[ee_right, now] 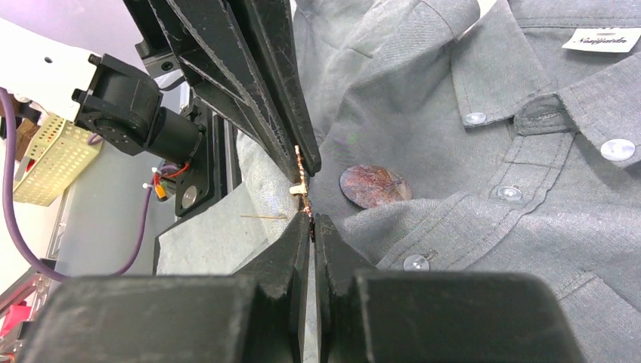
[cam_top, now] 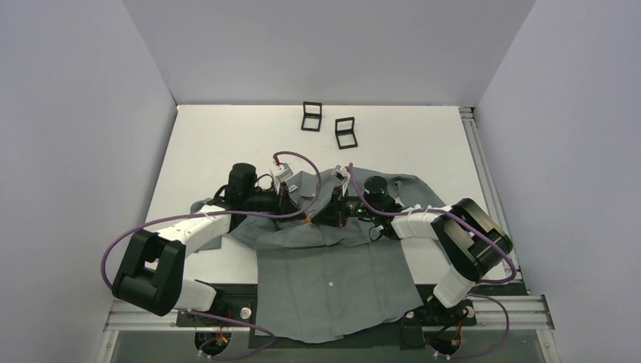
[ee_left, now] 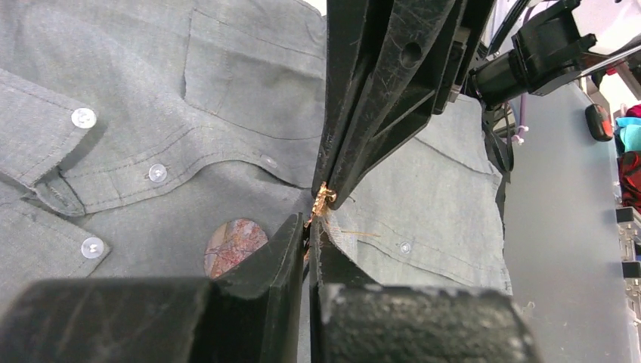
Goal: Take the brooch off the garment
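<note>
Left gripper (ee_left: 308,231): black two-finger pincer, jaws standing at a hairline slit, seemingly nipping one end of a small brass-coloured fitting (ee_left: 322,203) at a raised fold of cloth.

Right gripper (ee_right: 311,225): same make, jaws equally narrow, meeting the other tip to tip and apparently nipping the opposite end. Whether either is holding metal alone or metal with cloth cannot be told.

Brass-coloured fitting: standing on edge in the fold, long axis running from one pair of tips to the other. Judged to be the brooch's pin side.

Brooch (ee_left: 236,246): small round reddish-brown marbled disc, lying flat on the cloth's outer face just beside the fitting, on its collar side. Neither pincer is touching the disc, and both arms are reaching equally near. Not yet off.

Garment (ee_left: 136,60): large grey collared button-up shirt, spreading all round the fitting. Small white buttons (ee_left: 157,172) are running along the placket just past the disc, and a chest pocket (ee_left: 249,83) is lying farther off.

Obstructions: each pincer is crowding the other at the fitting, and the fold is rising between tips and disc.

Two small square black boxes (cam_top: 311,116): sitting on the white table (cam_top: 204,144), well apart from the fitting.
</note>
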`<state>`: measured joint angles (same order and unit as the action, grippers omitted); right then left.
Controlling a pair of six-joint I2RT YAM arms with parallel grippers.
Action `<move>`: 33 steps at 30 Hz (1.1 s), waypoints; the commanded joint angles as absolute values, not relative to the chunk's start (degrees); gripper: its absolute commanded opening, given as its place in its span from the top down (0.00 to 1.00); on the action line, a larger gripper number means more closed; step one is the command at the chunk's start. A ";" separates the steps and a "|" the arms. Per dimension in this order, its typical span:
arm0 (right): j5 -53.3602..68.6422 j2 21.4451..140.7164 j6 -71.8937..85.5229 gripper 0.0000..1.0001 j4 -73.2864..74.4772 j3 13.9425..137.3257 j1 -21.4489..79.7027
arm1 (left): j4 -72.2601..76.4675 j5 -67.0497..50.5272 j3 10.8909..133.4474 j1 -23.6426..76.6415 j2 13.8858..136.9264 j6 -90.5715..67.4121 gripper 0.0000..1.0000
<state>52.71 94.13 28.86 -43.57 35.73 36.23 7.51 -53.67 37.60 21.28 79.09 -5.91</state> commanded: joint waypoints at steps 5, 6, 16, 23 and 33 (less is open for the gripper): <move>55.48 92.35 29.37 0.80 -48.87 36.07 35.07 | 4.67 -54.20 38.86 21.05 77.54 -2.50 1.00; 55.49 92.30 29.84 0.76 -49.11 36.07 34.94 | 4.18 -52.77 38.90 21.03 77.27 -1.79 1.00; 55.60 86.82 25.38 0.35 -32.40 37.46 31.04 | -2.28 -38.12 40.04 21.09 74.35 5.83 1.00; 53.94 83.64 2.51 0.30 5.56 47.99 30.44 | -6.85 -35.19 42.96 19.90 74.47 8.01 1.00; 52.95 77.85 -5.12 0.27 16.18 52.85 29.37 | -10.17 -25.34 47.28 20.19 75.90 15.13 1.00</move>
